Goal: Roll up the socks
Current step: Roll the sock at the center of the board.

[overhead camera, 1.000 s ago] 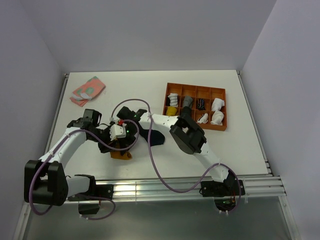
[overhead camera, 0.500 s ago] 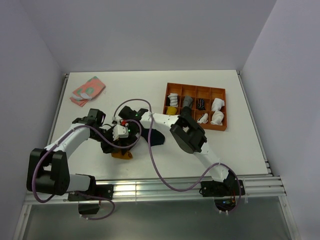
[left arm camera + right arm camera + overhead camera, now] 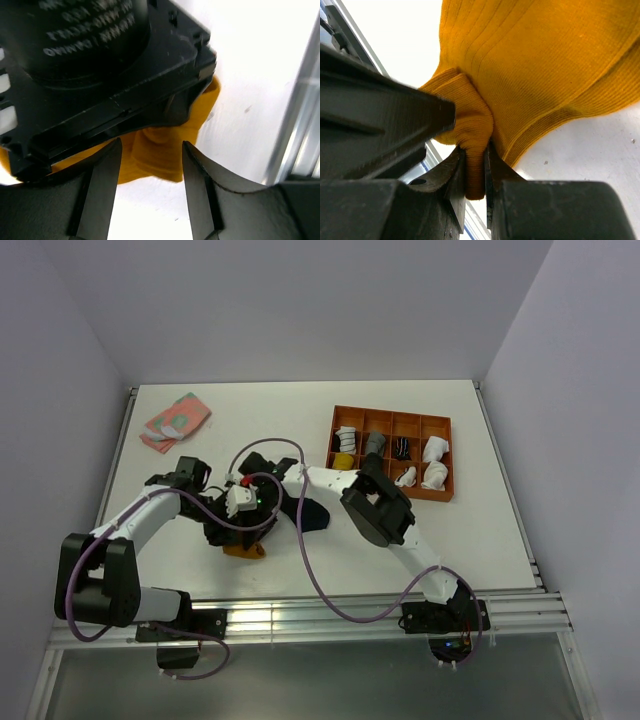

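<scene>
The mustard-orange sock (image 3: pixel 244 550) lies crumpled near the table's front edge; its striped cuff is hidden. My right gripper (image 3: pixel 241 528) points down on it and, in the right wrist view, is shut (image 3: pixel 475 150) on a thick fold of the mustard sock (image 3: pixel 535 65). My left gripper (image 3: pixel 221 537) sits close beside it on the left. In the left wrist view it is open (image 3: pixel 151 146), with the mustard sock (image 3: pixel 160 155) just beyond its fingertips and the right gripper's black body above. The dark navy sock (image 3: pixel 311 513) lies partly under the right arm.
An orange compartment tray (image 3: pixel 392 414) with several rolled socks stands at the back right. A pink-and-green folded cloth (image 3: pixel 175 420) lies at the back left. The metal rail (image 3: pixel 330 612) runs along the front edge, close to the sock. Purple cables loop over both arms.
The left arm has shifted a little toward the right gripper and the sock. The right gripper keeps its hold on the mustard sock; in the last half second little moved.
</scene>
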You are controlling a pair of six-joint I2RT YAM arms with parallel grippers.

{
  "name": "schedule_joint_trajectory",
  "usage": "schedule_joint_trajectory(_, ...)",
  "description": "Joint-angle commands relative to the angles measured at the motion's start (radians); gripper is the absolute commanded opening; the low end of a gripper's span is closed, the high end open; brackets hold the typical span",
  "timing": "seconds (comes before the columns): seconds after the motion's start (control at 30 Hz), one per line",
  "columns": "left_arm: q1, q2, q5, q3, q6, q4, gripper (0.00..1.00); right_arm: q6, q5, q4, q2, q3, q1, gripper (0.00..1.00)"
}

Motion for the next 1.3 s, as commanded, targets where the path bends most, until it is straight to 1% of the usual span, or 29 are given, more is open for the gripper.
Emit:
schedule_joint_trajectory(0.0,0.019,-0.03,0.117,0.017,-0.075,-0.023,0.56,0.004,0.125,0.058,-0.001,-0.05,-0.002,0.03)
schedule_joint_trajectory(0.1,0.097,-0.012,0.154,0.041,-0.131,-0.011,0.55,0.028,0.163,0.072,-0.019,-0.078,-0.004,0.02)
schedule_joint_trajectory(0.13,0.15,0.006,0.171,0.049,-0.161,0.0,0.55,0.033,0.171,0.084,-0.029,-0.092,-0.004,0.02)
schedule_joint_trajectory(0.17,0.168,0.017,0.171,0.064,-0.204,0.023,0.54,0.039,0.177,0.085,-0.035,-0.096,-0.002,0.02)
schedule_joint_trajectory(0.23,0.273,0.061,0.203,0.083,-0.269,0.052,0.53,0.038,0.195,0.09,-0.046,-0.104,-0.001,0.02)
schedule_joint_trajectory(0.3,0.325,0.101,0.209,0.118,-0.315,0.069,0.52,0.038,0.205,0.101,-0.056,-0.119,0.002,0.02)
schedule_joint_trajectory(0.33,0.353,0.147,0.193,0.129,-0.332,0.078,0.51,0.039,0.206,0.104,-0.058,-0.125,0.004,0.01)
schedule_joint_trajectory(0.4,0.369,0.19,0.168,0.153,-0.37,0.092,0.49,0.041,0.211,0.108,-0.062,-0.13,0.002,0.01)
schedule_joint_trajectory(0.43,0.37,0.233,0.153,0.159,-0.375,0.091,0.48,0.039,0.221,0.105,-0.064,-0.133,0.004,0.01)
schedule_joint_trajectory(0.53,0.37,0.287,0.151,0.193,-0.379,0.074,0.47,0.042,0.246,0.112,-0.073,-0.153,0.005,0.01)
schedule_joint_trajectory(0.77,0.341,0.356,0.102,0.225,-0.388,0.034,0.48,0.053,0.269,0.099,-0.078,-0.144,-0.004,0.01)
schedule_joint_trajectory(0.9,0.297,0.398,0.099,0.253,-0.396,0.002,0.46,0.053,0.284,0.087,-0.078,-0.139,-0.012,0.01)
schedule_joint_trajectory(1.1,0.215,0.436,0.108,0.285,-0.48,0.038,0.44,0.067,0.32,0.085,-0.104,-0.176,-0.055,0.01)
schedule_joint_trajectory(1.27,0.192,0.488,0.133,0.347,-0.572,0.075,0.39,0.065,0.343,0.092,-0.138,-0.217,-0.076,0.01)
